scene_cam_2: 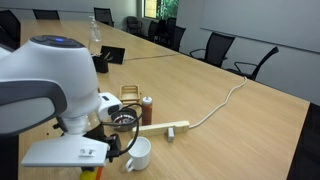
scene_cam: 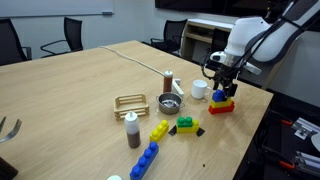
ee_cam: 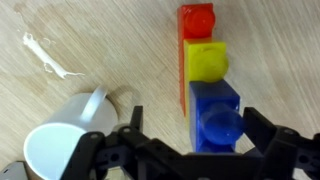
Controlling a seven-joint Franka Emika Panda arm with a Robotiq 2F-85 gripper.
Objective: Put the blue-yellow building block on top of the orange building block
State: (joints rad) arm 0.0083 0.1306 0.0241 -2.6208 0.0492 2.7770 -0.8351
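The blue-yellow building block (ee_cam: 211, 90) lies along the top of the orange building block (ee_cam: 197, 20), whose red-orange end and side strip show beside it. In an exterior view the stack (scene_cam: 221, 99) stands on the orange building block (scene_cam: 223, 108) near the table's far right edge. My gripper (ee_cam: 200, 135) hangs straight over the blue end. It is open, with its fingers either side of the blue part and a clear gap on the left. It also shows in an exterior view (scene_cam: 222, 86). In the remaining exterior view the arm hides most of the blocks.
A white mug (ee_cam: 60, 145) (scene_cam: 199, 89) stands close beside the stack. A metal bowl (scene_cam: 170, 103), a brown bottle (scene_cam: 132, 130), a wooden rack (scene_cam: 131, 102), a yellow brick (scene_cam: 159, 131), a green brick (scene_cam: 186, 124) and a long blue brick (scene_cam: 145, 160) lie further in.
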